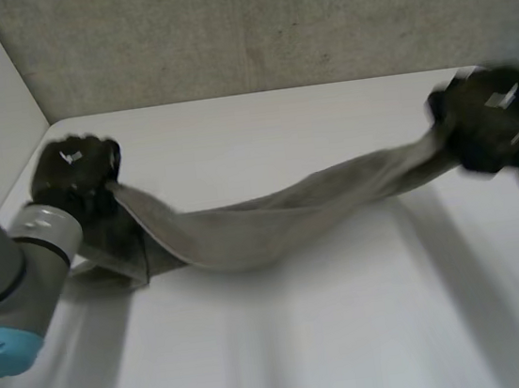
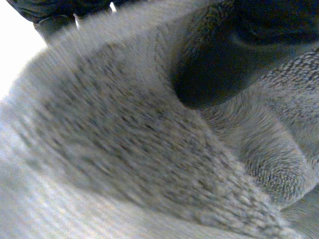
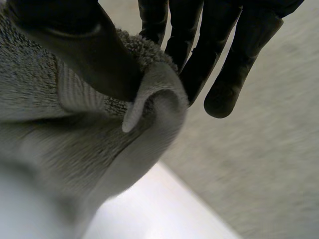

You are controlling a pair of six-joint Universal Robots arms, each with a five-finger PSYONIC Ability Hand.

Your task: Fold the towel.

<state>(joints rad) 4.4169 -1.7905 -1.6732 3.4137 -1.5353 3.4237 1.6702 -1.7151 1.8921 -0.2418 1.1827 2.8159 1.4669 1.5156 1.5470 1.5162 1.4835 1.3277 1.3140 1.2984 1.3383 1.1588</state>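
Grey terry towel [image 1: 272,216] sags over the white table [image 1: 306,340], each end pinched: left hand [image 1: 72,174] at frame left, right hand [image 1: 492,118] at right.

Head view: the towel [image 1: 281,212] end at the left of the frame is hidden inside the left hand [image 1: 75,171]. The fold below it is partly covered by the left arm [image 1: 23,270], which the left edge cuts off. Right wrist view: the pinched towel edge shows past the thumb [image 3: 84,45] of the right hand [image 3: 239,50].
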